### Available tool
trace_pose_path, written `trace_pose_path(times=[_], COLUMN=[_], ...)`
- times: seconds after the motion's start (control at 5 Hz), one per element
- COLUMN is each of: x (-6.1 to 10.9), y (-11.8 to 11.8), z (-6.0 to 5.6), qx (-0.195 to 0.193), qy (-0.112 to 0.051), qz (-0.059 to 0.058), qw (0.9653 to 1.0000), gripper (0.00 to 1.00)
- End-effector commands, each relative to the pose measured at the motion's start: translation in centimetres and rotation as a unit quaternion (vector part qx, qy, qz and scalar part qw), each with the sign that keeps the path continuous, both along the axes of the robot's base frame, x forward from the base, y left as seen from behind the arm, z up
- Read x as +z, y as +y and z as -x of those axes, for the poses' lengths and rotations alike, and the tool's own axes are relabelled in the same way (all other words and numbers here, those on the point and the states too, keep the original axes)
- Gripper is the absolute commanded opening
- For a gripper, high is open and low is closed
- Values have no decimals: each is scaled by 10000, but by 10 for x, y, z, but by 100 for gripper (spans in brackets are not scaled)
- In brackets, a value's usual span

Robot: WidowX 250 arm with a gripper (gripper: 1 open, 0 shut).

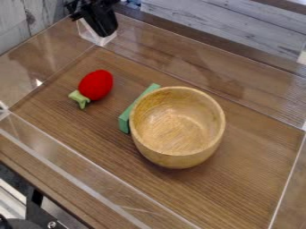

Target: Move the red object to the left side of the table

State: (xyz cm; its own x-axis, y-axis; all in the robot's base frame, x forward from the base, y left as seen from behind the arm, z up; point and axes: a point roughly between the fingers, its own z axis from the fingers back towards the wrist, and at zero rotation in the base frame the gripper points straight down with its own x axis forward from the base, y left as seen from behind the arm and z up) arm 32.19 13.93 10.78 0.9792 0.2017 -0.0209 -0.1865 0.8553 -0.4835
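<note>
The red object [96, 83], a small round toy fruit with a green leafy stub, lies on the dark wood-grain table [66, 134], left of centre. My gripper [100, 32] hangs at the top left of the camera view, well above and behind the fruit, not touching it. Its black fingers look pressed together with nothing between them. The arm above it is cut off by the frame's top edge.
A wooden bowl [177, 125] stands right of the fruit, with a flat green block [134, 109] tucked against its left side. Low clear acrylic walls [48, 170] border the tabletop on all sides.
</note>
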Motion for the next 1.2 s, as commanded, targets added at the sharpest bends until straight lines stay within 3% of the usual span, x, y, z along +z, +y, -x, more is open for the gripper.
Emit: trace_pose_path(times=[0.0, 0.4, 0.6, 1.0], x=[5, -20, -25, -16], y=[9, 31, 38, 24], z=[1, 4, 4, 4], qx=[362, 326, 288, -223], qy=[-106, 25, 47, 33], qz=[-202, -308, -326, -320], qw=[9991, 9990, 9990, 9992], gripper=[0, 0, 100, 100])
